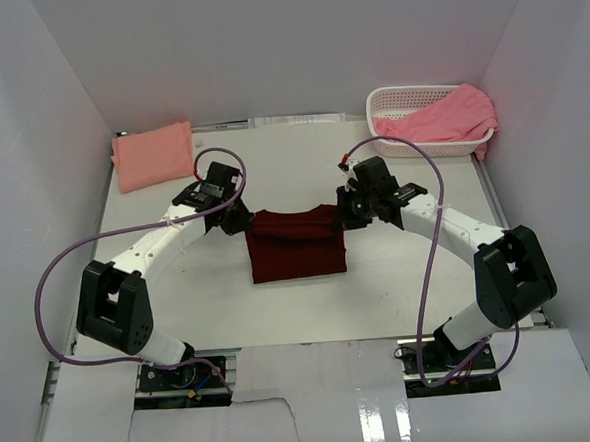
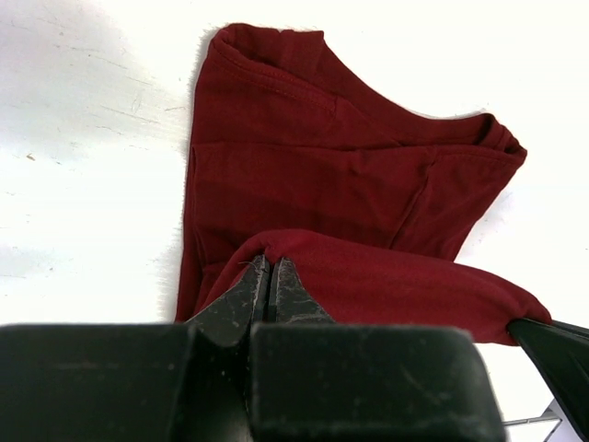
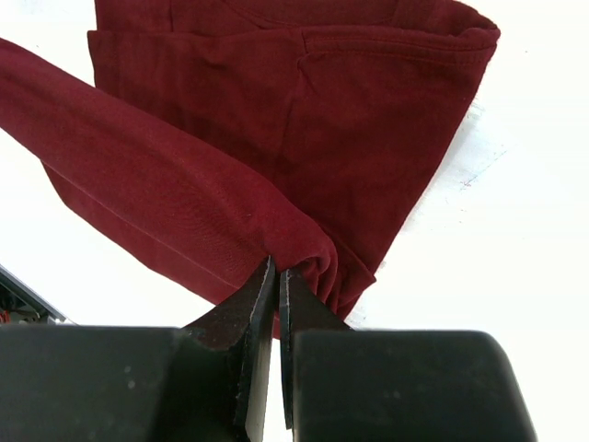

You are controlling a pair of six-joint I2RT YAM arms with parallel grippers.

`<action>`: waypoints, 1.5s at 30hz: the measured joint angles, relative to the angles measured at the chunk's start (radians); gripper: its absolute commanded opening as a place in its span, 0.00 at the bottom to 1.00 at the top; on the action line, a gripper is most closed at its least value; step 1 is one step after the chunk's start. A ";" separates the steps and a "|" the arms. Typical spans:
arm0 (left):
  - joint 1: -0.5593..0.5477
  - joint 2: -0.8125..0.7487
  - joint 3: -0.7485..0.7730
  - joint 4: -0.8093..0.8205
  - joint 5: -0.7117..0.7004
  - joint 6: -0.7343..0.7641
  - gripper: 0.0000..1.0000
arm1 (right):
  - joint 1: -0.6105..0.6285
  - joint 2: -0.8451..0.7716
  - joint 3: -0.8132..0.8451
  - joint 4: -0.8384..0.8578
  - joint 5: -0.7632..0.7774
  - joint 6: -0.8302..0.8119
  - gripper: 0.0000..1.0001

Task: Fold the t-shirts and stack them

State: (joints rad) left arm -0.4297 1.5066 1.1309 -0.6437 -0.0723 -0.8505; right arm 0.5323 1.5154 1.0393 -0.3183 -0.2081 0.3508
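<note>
My left gripper (image 2: 270, 279) is clenched on the left side of the dark maroon t-shirt (image 1: 297, 249). My right gripper (image 3: 277, 274) is clenched on its right side, and each pair of fingers pinches a fold of cloth. A band of the shirt runs taut between my two grippers. The rest of it lies flat in the middle of the tabletop (image 1: 400, 295).

The salmon-peach t-shirt (image 1: 153, 156) sits folded at the far left corner. The brighter pink t-shirt (image 1: 441, 120) drapes over the rim of the white basket (image 1: 396, 101) at the far right corner.
</note>
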 measured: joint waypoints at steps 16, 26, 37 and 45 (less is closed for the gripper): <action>0.010 0.007 0.014 -0.007 0.004 0.014 0.00 | 0.000 0.003 0.048 -0.032 0.011 -0.018 0.08; 0.118 0.204 0.235 0.040 0.003 0.076 0.00 | -0.010 0.222 0.331 -0.020 0.036 -0.071 0.08; 0.146 0.491 0.295 0.174 0.004 0.083 0.00 | -0.075 0.522 0.405 0.147 -0.017 -0.092 0.08; 0.146 0.529 0.372 0.186 0.001 0.092 0.00 | -0.087 0.595 0.459 0.167 -0.042 -0.092 0.08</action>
State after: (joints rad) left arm -0.2832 2.0354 1.5028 -0.4580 -0.0711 -0.7586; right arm 0.4454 2.1105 1.4986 -0.1513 -0.2501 0.2588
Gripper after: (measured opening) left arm 0.068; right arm 0.081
